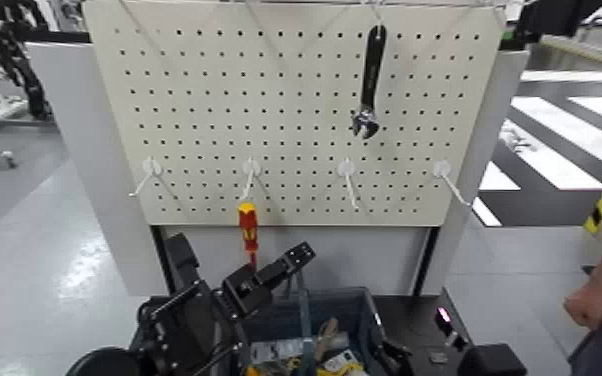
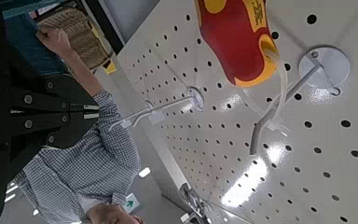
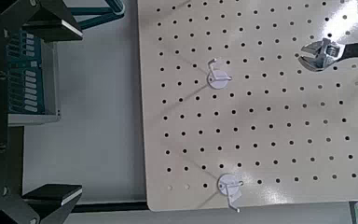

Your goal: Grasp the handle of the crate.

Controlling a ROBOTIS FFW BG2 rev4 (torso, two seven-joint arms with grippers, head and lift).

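The dark blue-grey crate stands at the bottom middle of the head view, below the pegboard, with loose items inside. Its thin teal-grey handle rises upright over the crate's middle. My left gripper hangs just above the crate's near-left part, close beside the top of the handle and under the red-and-yellow screwdriver. The left wrist view shows the screwdriver's grip up close. My right gripper is open and empty. It is parked low at the right, with part of the crate in its wrist view.
A white pegboard stands behind the crate with white hooks and a black wrench hanging from it. A person's hand is at the right edge. A person in a checked shirt shows in the left wrist view.
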